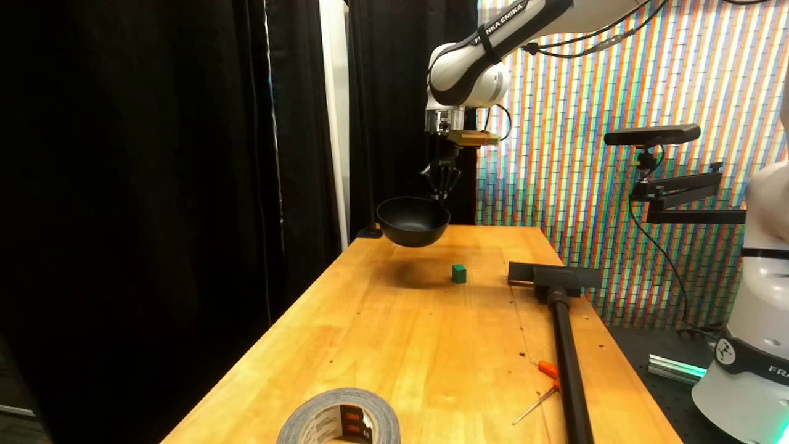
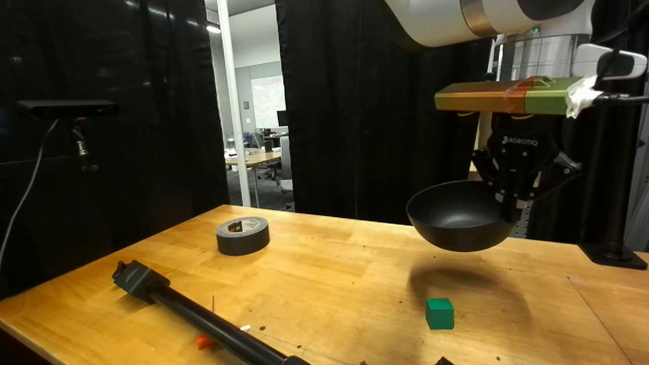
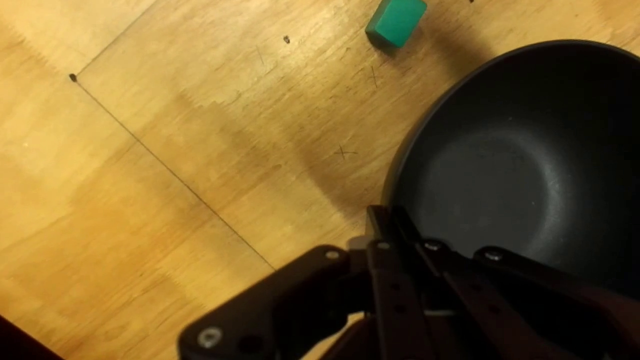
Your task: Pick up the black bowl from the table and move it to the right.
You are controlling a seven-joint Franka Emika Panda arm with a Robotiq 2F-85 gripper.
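The black bowl hangs above the far part of the wooden table, with its shadow on the wood below. In an exterior view the bowl is roughly level, opening upward, above the table. My gripper is shut on its rim, on the side near the curtain stand; it also shows in an exterior view. In the wrist view the fingertips pinch the left rim of the bowl, one finger inside and one outside. The bowl's right side runs out of that view.
A green cube stands on the table near the bowl's shadow; it shows in the wrist view. A black pole with a flat head lies along one edge. An orange-handled screwdriver lies beside the pole. A grey tape roll lies farther off.
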